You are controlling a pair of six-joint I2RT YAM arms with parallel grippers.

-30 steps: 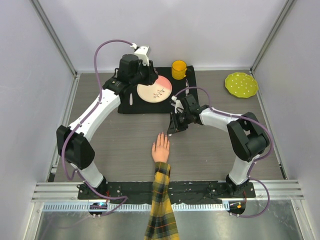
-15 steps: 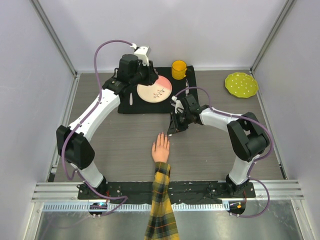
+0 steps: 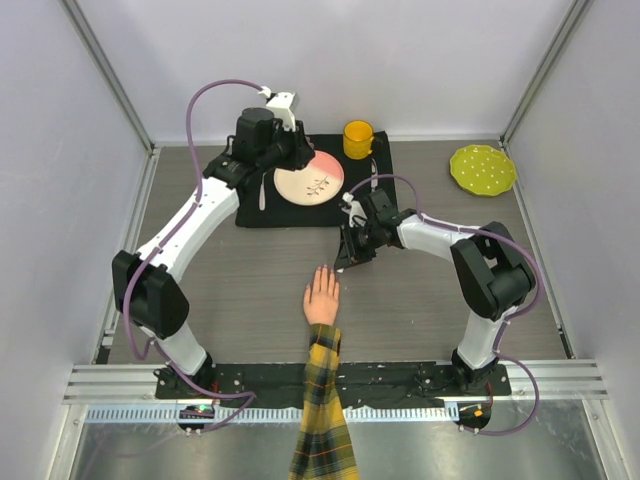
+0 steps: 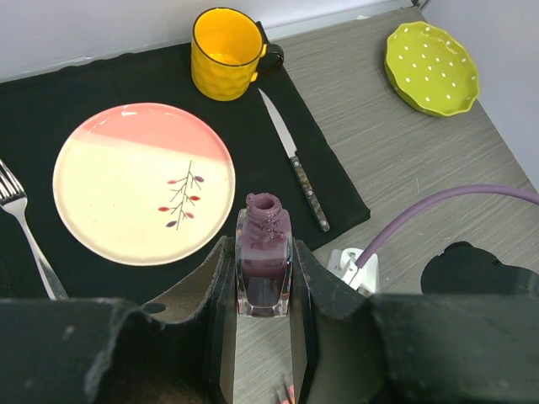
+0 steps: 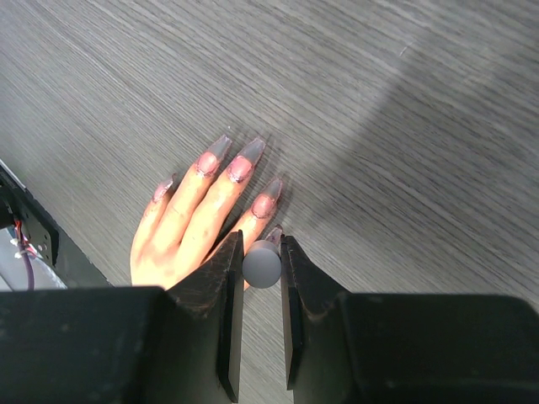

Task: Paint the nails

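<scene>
From above, I'm seeing the mannequin hand (image 3: 322, 297) lying flat on the table (image 3: 430, 300), near the middle of its near edge. Its long axis is running from that edge toward the far one, fingertips leading. The right gripper (image 3: 348, 257) is hovering just beyond those fingertips and slightly toward the right edge, so it is much the nearer arm. The left gripper (image 3: 298, 157) is sitting well apart, over the black mat (image 3: 260, 212) by the far edge.

Through the left wrist camera, I'm watching that gripper's fingers clamping the uncapped purple bottle (image 4: 264, 278) upright. Past it are lying the plate (image 4: 144, 183), yellow mug (image 4: 225, 52), knife (image 4: 295, 160) and fork (image 4: 25, 227), with the green dish (image 4: 431, 67) out toward the far right corner.

Through the right wrist camera, the fingers are pinching a small round grey cap (image 5: 262, 266); I'm guessing it carries the brush, which I can't see. The nails (image 5: 240, 168) are lying just ahead and to its left, looking pink-tinted. Bare wood-grain tabletop is spreading around them, giving room.
</scene>
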